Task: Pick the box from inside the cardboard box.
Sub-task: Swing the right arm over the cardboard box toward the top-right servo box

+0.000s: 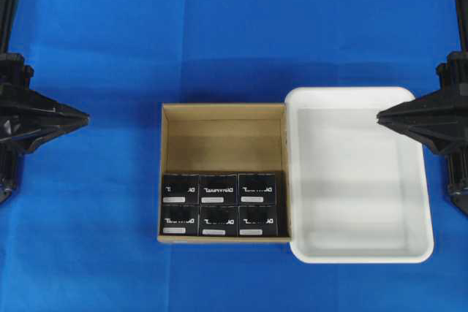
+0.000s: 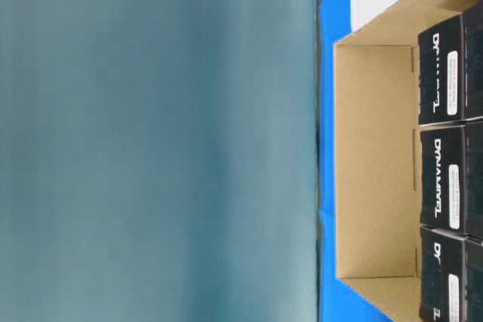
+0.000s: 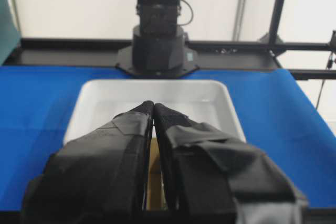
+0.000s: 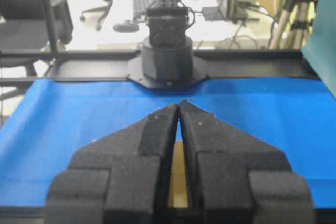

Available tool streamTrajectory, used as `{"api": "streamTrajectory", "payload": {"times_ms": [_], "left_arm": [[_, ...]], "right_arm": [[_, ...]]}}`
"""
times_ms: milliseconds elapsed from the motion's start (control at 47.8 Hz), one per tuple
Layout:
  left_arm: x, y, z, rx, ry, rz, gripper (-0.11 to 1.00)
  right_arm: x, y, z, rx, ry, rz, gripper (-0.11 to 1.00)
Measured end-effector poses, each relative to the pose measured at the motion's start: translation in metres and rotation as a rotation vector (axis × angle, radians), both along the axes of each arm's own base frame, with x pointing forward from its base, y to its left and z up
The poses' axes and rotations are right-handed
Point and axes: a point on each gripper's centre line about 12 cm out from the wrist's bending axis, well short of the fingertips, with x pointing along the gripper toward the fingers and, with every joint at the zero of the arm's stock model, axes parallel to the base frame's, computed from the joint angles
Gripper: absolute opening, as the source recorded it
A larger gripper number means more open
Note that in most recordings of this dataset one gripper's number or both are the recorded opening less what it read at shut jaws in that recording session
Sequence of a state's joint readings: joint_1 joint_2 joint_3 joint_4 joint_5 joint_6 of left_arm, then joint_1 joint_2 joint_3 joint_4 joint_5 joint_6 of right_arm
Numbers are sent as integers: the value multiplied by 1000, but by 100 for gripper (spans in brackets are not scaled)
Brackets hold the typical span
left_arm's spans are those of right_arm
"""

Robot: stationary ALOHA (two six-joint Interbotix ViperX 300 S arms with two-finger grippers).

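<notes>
The cardboard box [image 1: 223, 144] lies mid-table, its far half bare. Several small black boxes [image 1: 219, 189] with white lettering fill its near half in two rows of three. In the table-level view the carton [image 2: 373, 164] shows its bare floor, with black boxes [image 2: 441, 81] along the right edge. My left gripper [image 1: 86, 116] is shut and empty, well left of the carton. My right gripper [image 1: 379, 115] is shut and empty, its tip over the white tray's right part. The wrist views show the left jaws [image 3: 154, 104] and the right jaws [image 4: 178, 104] pressed together at the tips.
A white plastic tray [image 1: 358, 94] with nothing in it stands right against the carton's right wall; the left wrist view shows it as well [image 3: 105, 95]. Blue cloth covers the table. Each wrist view faces the other arm's base [image 3: 157, 40] [image 4: 168, 51].
</notes>
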State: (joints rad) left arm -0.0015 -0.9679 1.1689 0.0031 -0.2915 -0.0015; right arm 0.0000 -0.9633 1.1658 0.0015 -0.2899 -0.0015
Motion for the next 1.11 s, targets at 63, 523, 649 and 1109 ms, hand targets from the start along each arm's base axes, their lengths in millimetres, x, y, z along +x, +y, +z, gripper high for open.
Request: {"api": "streamTrajectory", "payload": {"times_ms": [63,523,649,1109], "left_arm": [[1,0,-1,-3,11,-1,9],[8,0,-2,-1,101,-2,-6],[9,0,-2,-1,132,-1,-6],[9,0,-3,-6,169,0,-6]], "right_arm": [[1,0,-1,12,8,-1,11],[26,1,4,194,432,-9,0],[39,3,6,219,593,-16,0],[106,14,6,208,1069,-9,0]]}}
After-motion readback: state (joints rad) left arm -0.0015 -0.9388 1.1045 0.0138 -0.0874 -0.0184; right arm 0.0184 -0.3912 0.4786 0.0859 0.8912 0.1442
